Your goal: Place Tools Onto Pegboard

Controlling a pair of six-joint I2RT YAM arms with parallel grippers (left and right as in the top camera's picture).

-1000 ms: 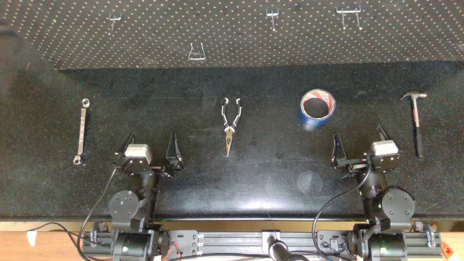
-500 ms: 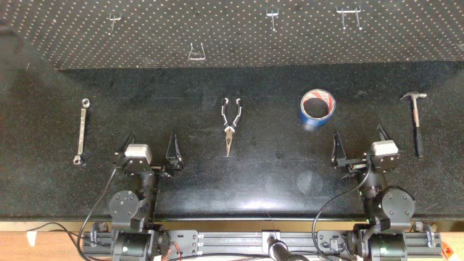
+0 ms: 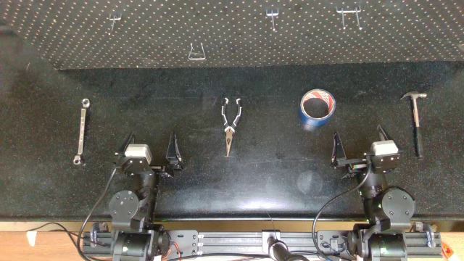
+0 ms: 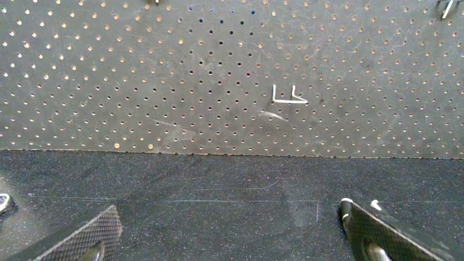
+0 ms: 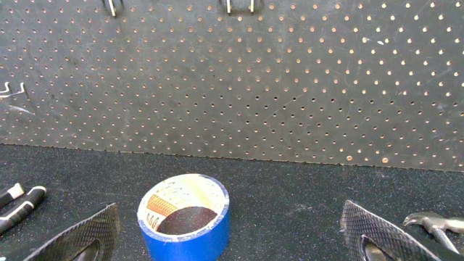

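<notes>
Opening step, nothing hung: wrench point(image 3: 81, 131), pliers point(image 3: 230, 125), tape roll point(image 3: 317, 107) and hammer point(image 3: 415, 123) lie on the bench point(image 3: 275, 170) below the pegboard point(image 3: 217, 32), while the left pincer point(image 3: 152, 139) and right pincer point(image 3: 357, 135) stand wide and empty, so a first grasp is judged due.

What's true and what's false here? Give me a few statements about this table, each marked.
1. The hooks on the pegboard are bare. True.
2. The wrench hangs on a hook. False: the wrench lies on the table, at the left.
3. The tape lies between the pliers and the hammer. True.
4. The right gripper holds the hammer. False: it is open and empty, like the left gripper.
</notes>
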